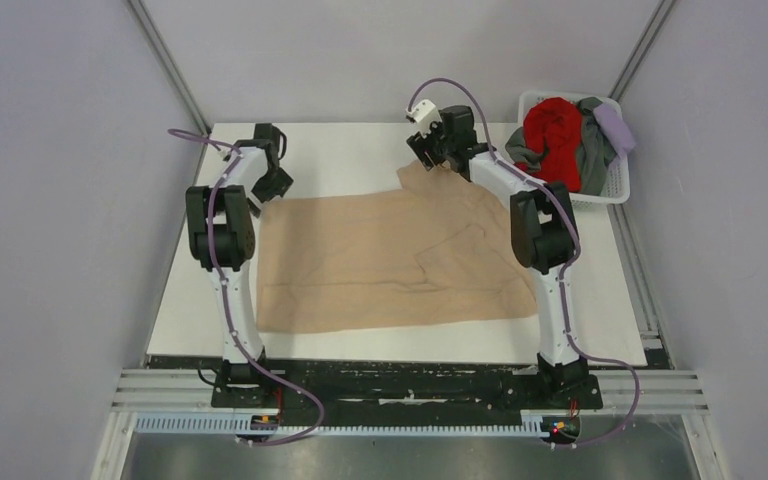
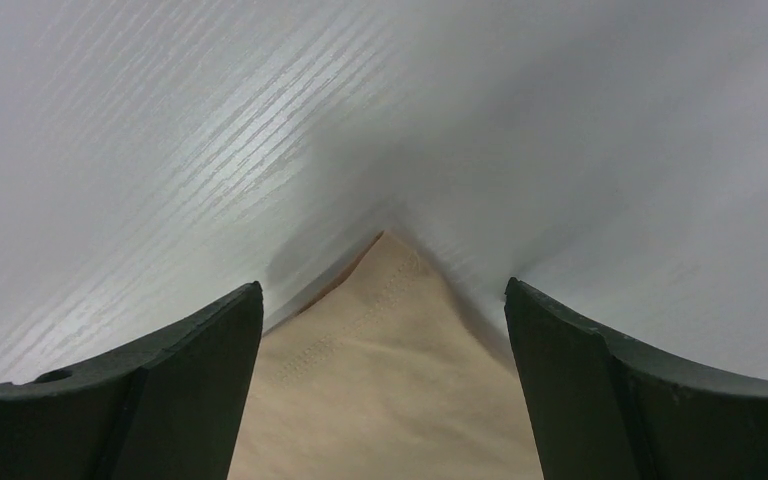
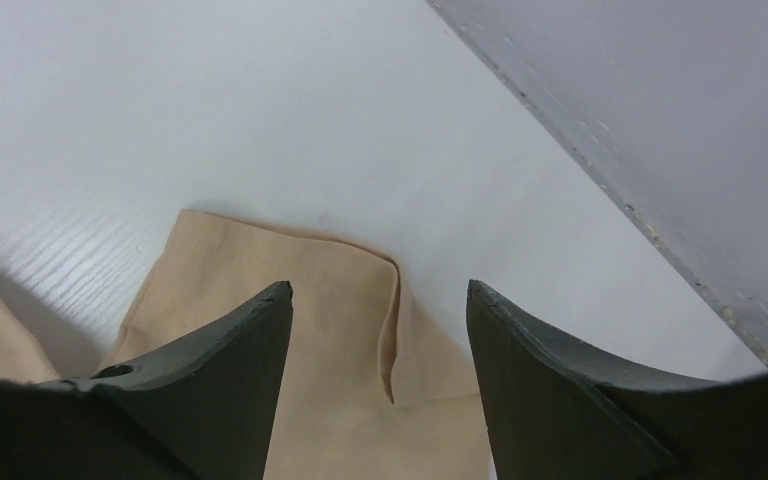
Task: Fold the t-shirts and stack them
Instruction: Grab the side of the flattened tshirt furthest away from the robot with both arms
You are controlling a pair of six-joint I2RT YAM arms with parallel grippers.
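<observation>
The tan t-shirt (image 1: 390,260) lies spread out on the white desk (image 1: 360,145), between the two arms. Creases run across its right half. A narrow part of the cloth reaches toward the far edge of the desk, beside the right wrist.

Left arm (image 1: 222,225): the wrist sits over the far left corner of the tan t-shirt. In the left wrist view the left jaws stand wide apart and hold nothing. The stitched corner of the cloth lies flat on the desk, below and between them.

Right arm (image 1: 540,230): the wrist sits over the narrow far part of the tan t-shirt. In the right wrist view the right jaws are also spread wide and hold nothing. The cloth beneath them has one raised fold running along its right side.

A white basket (image 1: 610,185) stands at the far right corner of the desk. It holds a red t-shirt (image 1: 555,135), a grey t-shirt (image 1: 590,150) and a lavender t-shirt (image 1: 615,128), bunched together.
</observation>
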